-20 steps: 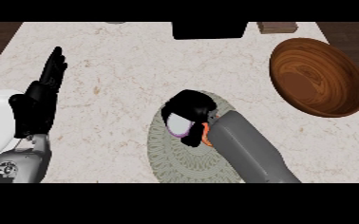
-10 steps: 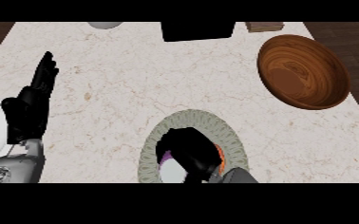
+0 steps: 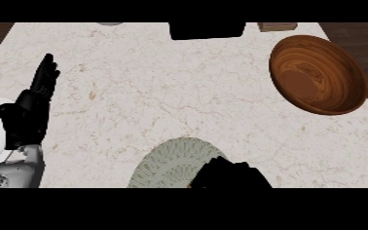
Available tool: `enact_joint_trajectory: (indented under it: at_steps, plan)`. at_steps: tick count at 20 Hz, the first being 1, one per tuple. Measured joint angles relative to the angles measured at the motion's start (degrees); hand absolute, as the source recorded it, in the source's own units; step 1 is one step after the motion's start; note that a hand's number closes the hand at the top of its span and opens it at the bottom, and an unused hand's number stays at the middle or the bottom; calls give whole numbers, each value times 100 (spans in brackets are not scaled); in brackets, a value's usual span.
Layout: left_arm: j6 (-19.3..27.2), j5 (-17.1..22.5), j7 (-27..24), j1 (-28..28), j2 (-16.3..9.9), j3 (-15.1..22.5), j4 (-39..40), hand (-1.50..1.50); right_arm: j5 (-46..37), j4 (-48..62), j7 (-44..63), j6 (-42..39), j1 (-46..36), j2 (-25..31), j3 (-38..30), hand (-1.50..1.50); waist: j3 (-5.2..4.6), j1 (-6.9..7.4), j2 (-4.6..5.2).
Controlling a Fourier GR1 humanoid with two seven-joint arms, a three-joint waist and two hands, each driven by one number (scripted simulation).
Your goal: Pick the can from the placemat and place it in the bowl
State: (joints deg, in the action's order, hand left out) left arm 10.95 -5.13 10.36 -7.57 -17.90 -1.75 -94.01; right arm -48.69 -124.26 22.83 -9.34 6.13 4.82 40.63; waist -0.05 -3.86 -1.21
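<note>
resting at the left edge, left hand [image 3: 27, 112] fingers straight; right hand [image 3: 230, 175] fingers' state unclear.

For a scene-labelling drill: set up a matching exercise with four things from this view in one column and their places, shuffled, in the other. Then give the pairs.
Things:
1. wooden bowl
2. placemat
3. left hand
4. right hand

Places:
A. left edge, open, fingers up
B. bottom edge, dark, over the placemat's right part
C. right side of the counter
D. bottom centre, flat on the counter

Pairs: 1-C, 2-D, 3-A, 4-B
</note>
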Motion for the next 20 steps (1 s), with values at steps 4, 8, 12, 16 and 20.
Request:
enact_joint_trajectory:
  at_steps: [4, 8, 12, 16, 20]
  plan:
    - [-37, -50, 60, -175, 81, 115, 9, 0, -114, -886, 499, -144, 275, 226, -448, 150, 2, 155, 61]
    - [-64, -91, 41, -218, 148, 174, -21, 0, -54, -949, 529, -184, 186, 225, -1284, 150, 6, 268, 100]
    - [-47, -155, 33, -294, 233, 217, 30, 0, 179, -862, 379, -192, -79, 112, -2228, 150, 9, 327, 121]
    - [-77, -196, 94, -369, 274, 272, -13, 0, 1178, -406, -104, -110, -553, 206, -3551, 150, 13, 377, 136]
    - [-108, -212, 112, -428, 292, 245, 46, 0, 1989, 500, -664, -37, -1155, 480, -4669, 150, 12, 405, 141]
